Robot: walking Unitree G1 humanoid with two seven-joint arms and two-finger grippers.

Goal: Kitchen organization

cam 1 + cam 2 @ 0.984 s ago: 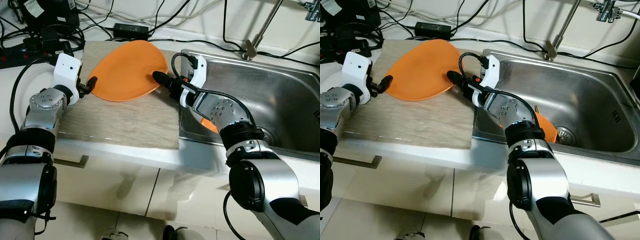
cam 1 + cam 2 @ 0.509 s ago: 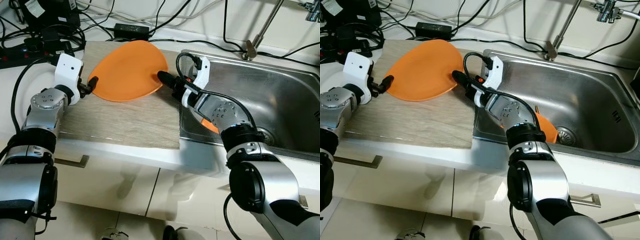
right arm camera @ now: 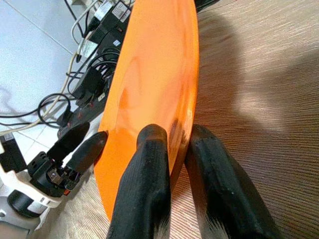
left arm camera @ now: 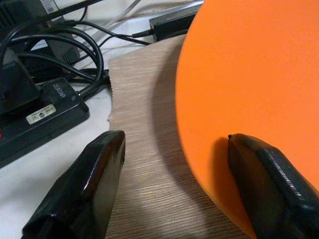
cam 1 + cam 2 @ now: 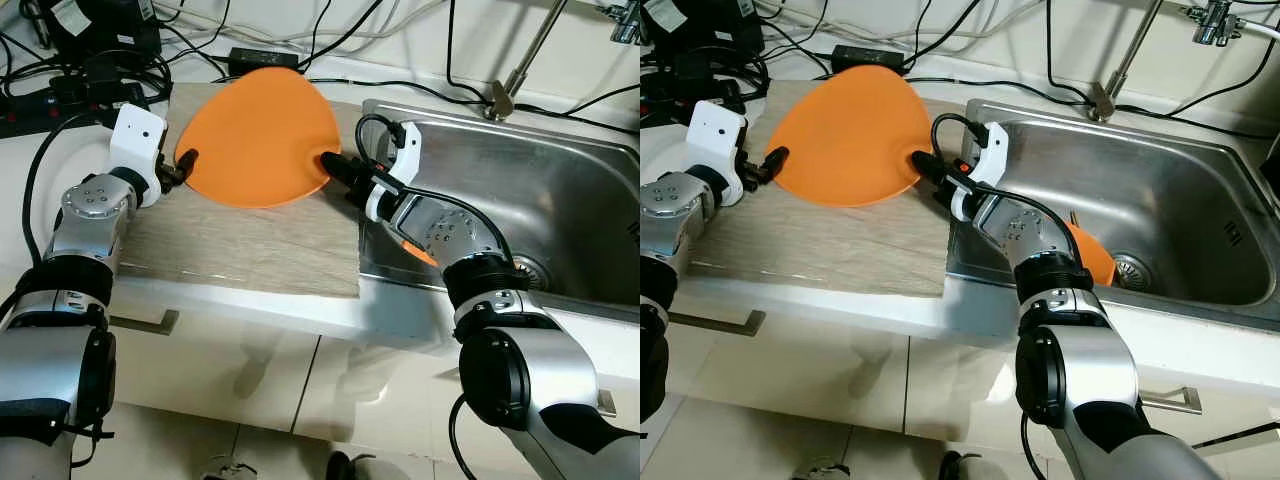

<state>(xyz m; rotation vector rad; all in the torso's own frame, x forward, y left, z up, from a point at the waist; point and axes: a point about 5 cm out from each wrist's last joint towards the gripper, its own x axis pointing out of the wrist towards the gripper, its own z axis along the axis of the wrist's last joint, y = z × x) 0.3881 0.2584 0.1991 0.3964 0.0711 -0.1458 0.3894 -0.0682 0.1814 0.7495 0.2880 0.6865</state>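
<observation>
Black cables [image 5: 70,70] and a power strip [image 4: 35,112] crowding the bench's far left corner, on the white top beside the wood-grain board [image 5: 250,240]. On the board's left edge, the left gripper [image 5: 178,168], fingers spread wide in the left wrist view: one finger [image 4: 82,184] over bare board, the other finger [image 4: 276,184] over the upper face of the orange plate [image 5: 262,135], nothing clamped between them. Above the board's far half, that orange plate, tilted up on edge with its far rim raised toward the wall, its low left rim right at the left gripper's tip. At the plate's right rim, close to the board's right edge where it meets the sink [image 5: 560,190], the right gripper [image 5: 330,164], fingers narrow and pinching the rim, one fingertip [image 3: 149,164] on the plate's upper face and the other below it, seen plainly in the right wrist view. Behind the right gripper, a white wrist housing [image 5: 992,160] with a looped black cable, over the sink's left edge. Down in the steel basin, a second orange dish [image 5: 1092,255], partly hidden behind the right forearm, lying just beside the drain [image 5: 1132,266]. At the sink's far edge, a slanted metal faucet stem [image 5: 520,60] rising toward the wall, with more cables draped along the back of the bench.
</observation>
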